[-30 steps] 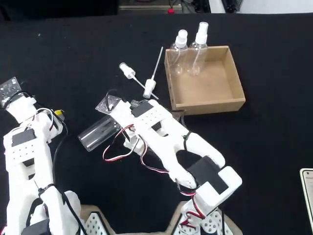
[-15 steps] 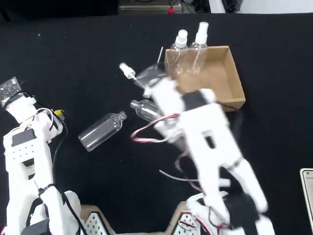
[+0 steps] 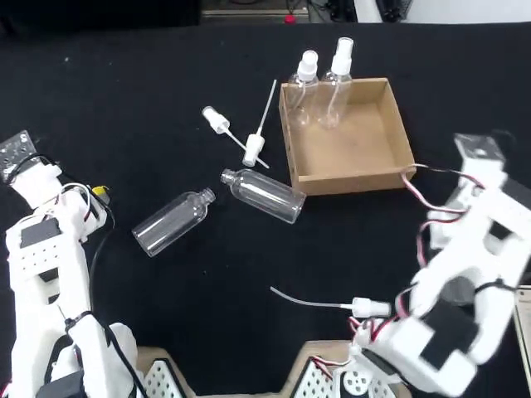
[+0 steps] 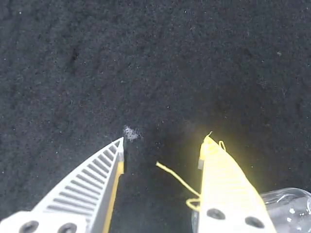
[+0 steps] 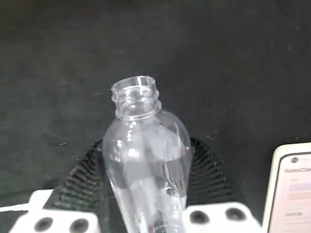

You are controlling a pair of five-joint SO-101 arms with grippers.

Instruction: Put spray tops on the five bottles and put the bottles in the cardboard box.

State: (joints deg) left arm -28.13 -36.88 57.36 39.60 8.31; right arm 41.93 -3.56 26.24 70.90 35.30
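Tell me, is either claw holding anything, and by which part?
The right gripper clamps a clear, capless bottle by its body, below the neck. The left gripper is open over the black table, holding nothing.

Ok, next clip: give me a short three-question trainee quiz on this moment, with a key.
1. How many capped bottles stand in the box?
2. True or false: the left gripper is shut on a bottle.
3. What does the right gripper hold? A) a spray top B) an uncapped bottle C) nothing

Key: 1. Two. 2. False: it is open over bare table. 3. B.
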